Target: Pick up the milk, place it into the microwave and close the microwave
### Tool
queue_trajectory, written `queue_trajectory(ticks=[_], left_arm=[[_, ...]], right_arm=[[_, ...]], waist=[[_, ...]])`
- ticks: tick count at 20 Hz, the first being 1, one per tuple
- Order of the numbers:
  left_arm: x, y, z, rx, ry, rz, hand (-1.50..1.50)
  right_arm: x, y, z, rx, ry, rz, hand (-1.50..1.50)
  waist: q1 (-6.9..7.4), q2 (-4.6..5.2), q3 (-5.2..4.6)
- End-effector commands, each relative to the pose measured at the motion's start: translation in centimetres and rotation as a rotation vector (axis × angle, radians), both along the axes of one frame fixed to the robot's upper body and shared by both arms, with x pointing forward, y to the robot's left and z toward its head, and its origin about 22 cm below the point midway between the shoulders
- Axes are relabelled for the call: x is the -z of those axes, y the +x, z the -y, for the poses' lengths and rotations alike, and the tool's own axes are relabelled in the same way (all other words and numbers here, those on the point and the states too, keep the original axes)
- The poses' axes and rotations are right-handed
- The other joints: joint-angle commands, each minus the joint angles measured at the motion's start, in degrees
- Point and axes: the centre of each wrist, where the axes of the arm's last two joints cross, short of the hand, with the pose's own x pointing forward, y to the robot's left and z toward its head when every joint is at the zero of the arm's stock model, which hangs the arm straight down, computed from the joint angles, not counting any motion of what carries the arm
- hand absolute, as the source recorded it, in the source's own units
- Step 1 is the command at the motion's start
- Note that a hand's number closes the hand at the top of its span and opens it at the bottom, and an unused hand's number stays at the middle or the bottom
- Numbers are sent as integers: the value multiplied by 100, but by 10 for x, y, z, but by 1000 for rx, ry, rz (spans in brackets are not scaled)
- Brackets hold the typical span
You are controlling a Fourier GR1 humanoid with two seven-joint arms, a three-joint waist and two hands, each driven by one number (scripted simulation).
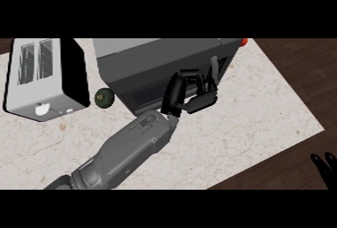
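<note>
Pale speckled stone covers the table (250, 116), with dark wood floor (296, 58) showing past its right and lower edges. At the far left stands a silver toaster (39, 75) with two slots on top and a black side panel. Just to its right, a small dark green round fruit (104, 98), perhaps an avocado, lies on the table, close beside the front corner of the microwave. The microwave (151, 58) is a grey box at the top centre, with a small red-orange spot (244, 42) at its far right corner.

One grey forearm (125, 151) comes up from the lower left, and its black hand, the left hand (191, 91), is pressed against the microwave's front, fingers bent and curled in toward the thumb, by the door's handle. The right hand (325, 167) shows only as black fingertips at the lower right edge, resting upright and relaxed. The milk cannot be seen anywhere; whether it sits inside the microwave cannot be told.
</note>
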Motion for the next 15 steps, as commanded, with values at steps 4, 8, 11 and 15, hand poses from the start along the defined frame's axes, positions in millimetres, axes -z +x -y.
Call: queue_trajectory(ticks=[4,8,11,15], left_arm=[[-14,18,1,-5,8,21,150],[-10,17,0,-18,6,19,150],[-9,18,-1,-21,9,24,150],[-6,18,-2,-29,1,20,150]], right_arm=[[-3,-3,-1,-49,47,-3,-150],[-6,-6,2,-64,31,-26,-150],[-8,-8,1,-60,39,-19,-150],[-14,-10,2,-87,34,-17,-150]], waist=[[-71,107,9],[-147,111,6],[-139,104,6],[-157,93,3]])
